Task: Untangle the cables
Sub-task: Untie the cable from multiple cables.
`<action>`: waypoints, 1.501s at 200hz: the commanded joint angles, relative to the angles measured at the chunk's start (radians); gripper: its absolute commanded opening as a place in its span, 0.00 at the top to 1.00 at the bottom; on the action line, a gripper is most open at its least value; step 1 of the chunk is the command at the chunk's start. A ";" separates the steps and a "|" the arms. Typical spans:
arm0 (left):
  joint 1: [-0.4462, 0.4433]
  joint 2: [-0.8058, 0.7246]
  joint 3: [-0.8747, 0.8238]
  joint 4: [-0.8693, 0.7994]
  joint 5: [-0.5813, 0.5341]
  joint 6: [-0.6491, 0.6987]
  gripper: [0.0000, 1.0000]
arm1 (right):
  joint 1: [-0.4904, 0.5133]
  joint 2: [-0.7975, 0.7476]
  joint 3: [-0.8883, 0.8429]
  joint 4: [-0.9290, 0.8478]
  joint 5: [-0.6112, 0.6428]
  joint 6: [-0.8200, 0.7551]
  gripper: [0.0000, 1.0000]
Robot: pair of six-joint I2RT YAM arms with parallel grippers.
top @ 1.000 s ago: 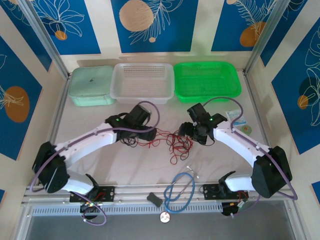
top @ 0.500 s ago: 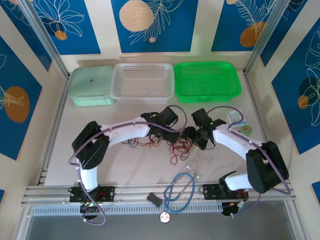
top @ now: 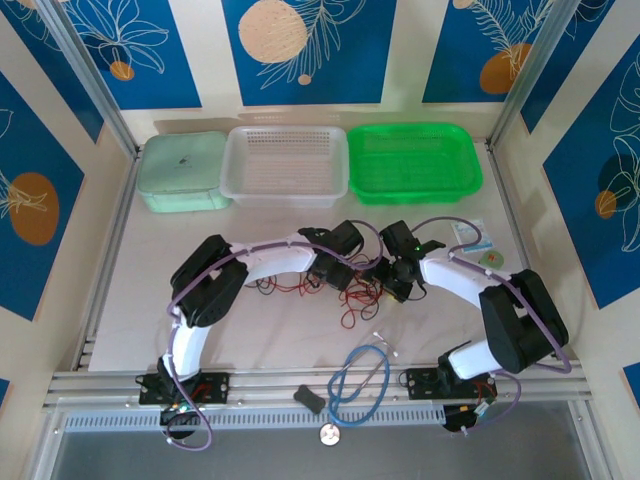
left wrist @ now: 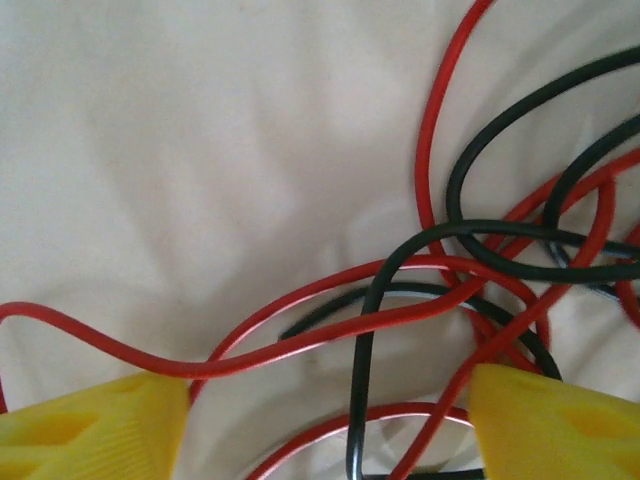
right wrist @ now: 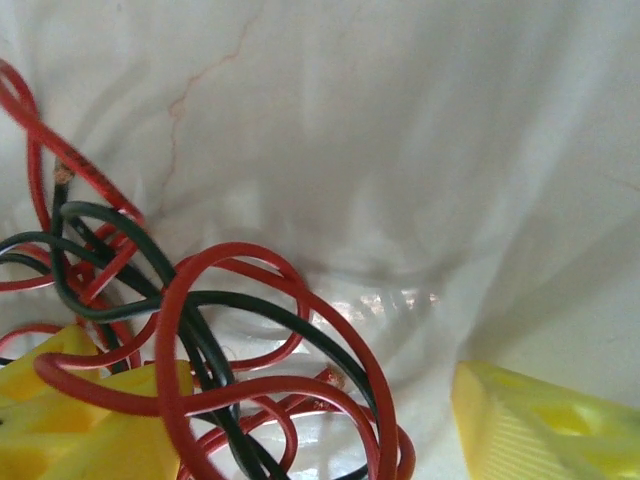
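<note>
- We note thin red and black cables [left wrist: 400, 300], tangled between the left gripper's [left wrist: 325, 425] spread fingers.
- Right gripper [right wrist: 320, 425] also spread; loops cross one finger.
- Wrinkled white cloth [right wrist: 400, 150] beneath.

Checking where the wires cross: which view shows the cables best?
Left wrist: the cables lie sharp and close, each red-black crossing traceable. Right wrist shows a denser coil at its lower left. Top external shows just a small, distant tangle.
</note>
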 commanded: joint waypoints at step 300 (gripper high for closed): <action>0.244 -0.402 -0.331 0.050 -0.075 0.010 0.79 | -0.137 -0.092 0.145 -0.256 0.206 -0.216 0.67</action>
